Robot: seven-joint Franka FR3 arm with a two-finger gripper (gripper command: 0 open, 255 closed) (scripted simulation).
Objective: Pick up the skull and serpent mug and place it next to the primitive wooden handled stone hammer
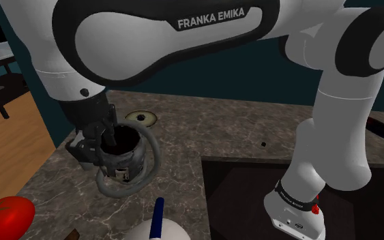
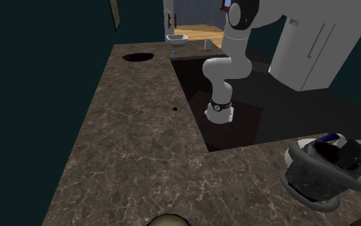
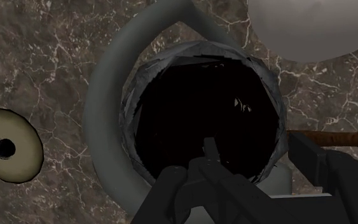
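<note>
- Grasping step: gripper [image 1: 114, 140] spread astride the mug's [image 1: 134, 162] wall, seemingly not yet pinching.
- Mug stands on the counter [image 1: 217, 129], hammer [image 3: 339, 137] near.
- Next: close, lift, set beside it.

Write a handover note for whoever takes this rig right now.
Gripper: open, one finger inside the grey serpent mug, the other outside its rim; not gripping.
Mug: upright on the marble counter.
Hammer: its wooden handle lies close by the mug, on the outer finger's side.
Done: approach.
Left: close on the rim, lift, set the mug beside the hammer.
</note>
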